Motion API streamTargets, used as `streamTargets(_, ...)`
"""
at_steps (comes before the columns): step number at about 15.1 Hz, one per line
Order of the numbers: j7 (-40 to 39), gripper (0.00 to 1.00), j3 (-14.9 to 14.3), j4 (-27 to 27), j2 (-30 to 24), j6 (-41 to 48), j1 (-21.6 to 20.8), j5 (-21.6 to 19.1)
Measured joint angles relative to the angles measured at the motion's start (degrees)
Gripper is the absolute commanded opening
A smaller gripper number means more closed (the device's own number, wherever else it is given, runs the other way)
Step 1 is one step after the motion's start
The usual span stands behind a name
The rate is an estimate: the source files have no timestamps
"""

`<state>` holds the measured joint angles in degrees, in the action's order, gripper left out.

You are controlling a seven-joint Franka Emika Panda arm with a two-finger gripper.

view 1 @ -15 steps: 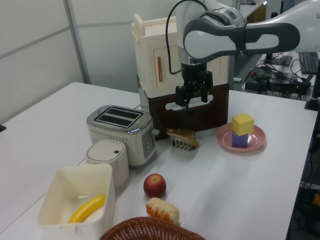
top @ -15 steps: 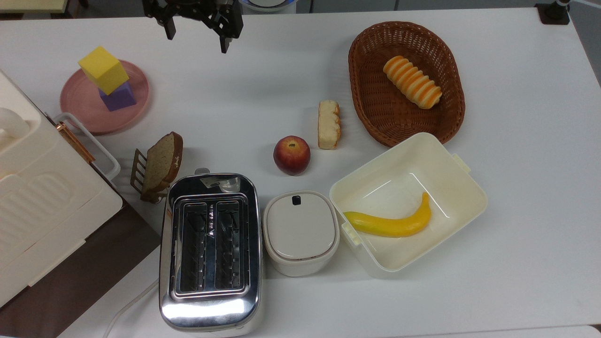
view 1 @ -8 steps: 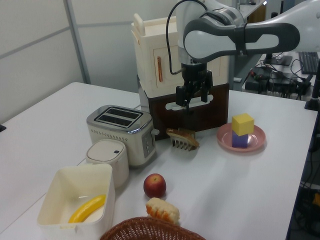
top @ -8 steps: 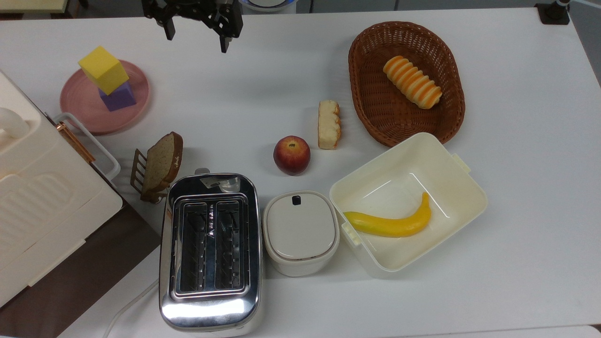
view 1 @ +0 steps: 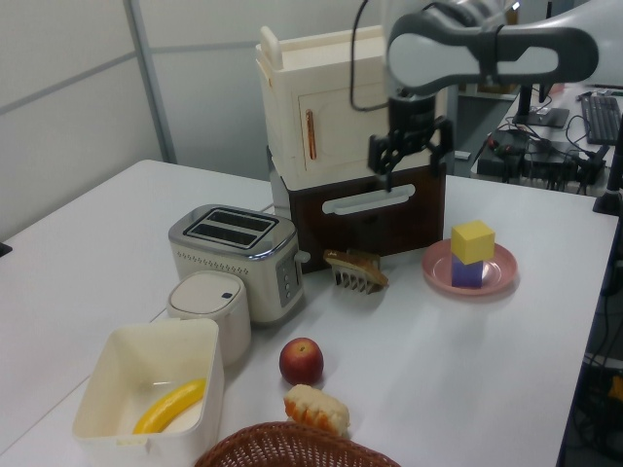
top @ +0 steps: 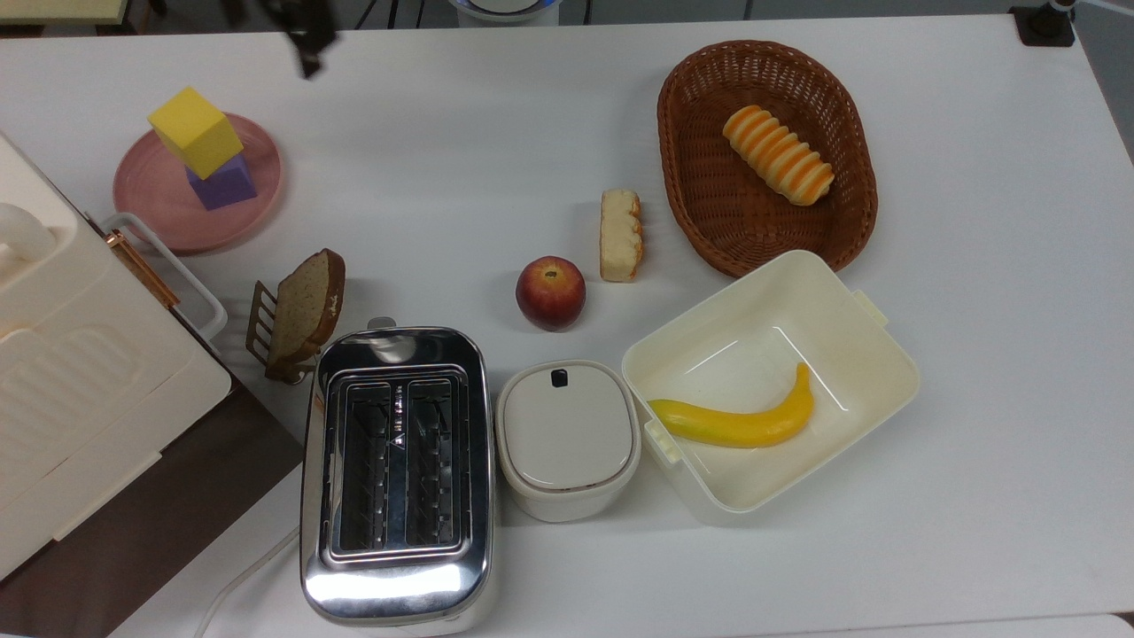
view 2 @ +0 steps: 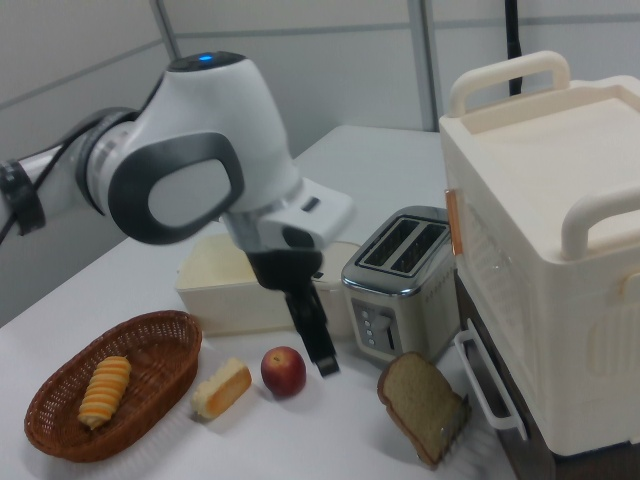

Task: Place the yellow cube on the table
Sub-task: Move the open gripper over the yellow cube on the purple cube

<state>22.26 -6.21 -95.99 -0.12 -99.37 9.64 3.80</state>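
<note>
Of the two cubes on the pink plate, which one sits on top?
The yellow cube sits on top, resting on the purple cube, which itself stands on the pink plate. The yellow one looks slightly larger.

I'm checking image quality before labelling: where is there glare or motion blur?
Top view: bright glare on the chrome toaster; the gripper is smeared with motion blur at the top edge. Left view: the yellow cube is crisp, with soft, even light on the table.

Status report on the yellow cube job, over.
Gripper open, empty, up in the air. Yellow cube not yet grasped, stacked on purple cube on pink plate. Nothing above the cube. Table bare beside the plate.
</note>
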Motion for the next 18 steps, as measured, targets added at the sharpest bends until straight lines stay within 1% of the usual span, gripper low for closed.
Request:
streamTargets(2, 0.5, 1.0, 0.0, -0.3, 0.1, 0.0, 4.7, 0.0)
streamTargets(4, 0.8, 1.0, 0.0, -1.4, 0.7, -1.4, 7.4, 0.0)
streamTargets(5, 1.8, 1.0, -0.1, -2.7, 1.2, -3.9, 8.2, 0.0)
streamTargets(7, 3.5, 1.0, -0.2, -6.3, 1.8, -9.4, 9.0, 0.3)
streamTargets(9, 4.1, 1.0, -0.2, -8.5, 2.4, -12.3, 9.1, 1.8)
streamTargets(12, 3.9, 1.0, -0.2, -10.6, 2.6, -14.8, 9.4, 3.2)
streamTargets(18, 2.8, 1.0, -0.2, -13.5, 2.6, -16.4, 11.1, 3.5)
